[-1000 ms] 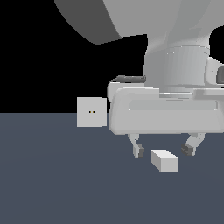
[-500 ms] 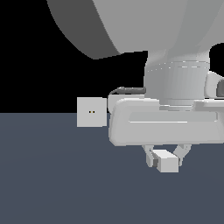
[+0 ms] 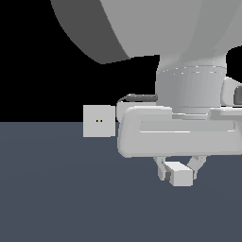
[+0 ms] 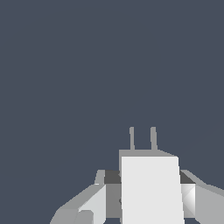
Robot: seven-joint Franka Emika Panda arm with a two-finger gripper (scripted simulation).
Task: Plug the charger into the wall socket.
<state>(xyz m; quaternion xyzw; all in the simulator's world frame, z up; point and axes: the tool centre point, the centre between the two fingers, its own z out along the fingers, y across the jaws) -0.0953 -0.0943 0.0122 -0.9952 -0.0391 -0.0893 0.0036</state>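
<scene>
Grey charger [image 3: 180, 175] between jaws, base cropped

End effector [image 3: 178, 171] low, fingers closed around charger [image 3: 181, 174].

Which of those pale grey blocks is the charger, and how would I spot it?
Start at the big white robot arm filling the exterior view's right. Under it, the gripper is shut on a small plain block just above the dark floor: that is the charger. Unlike the wall socket, an upright square plate with two tiny holes, it has two thin prongs.
</scene>
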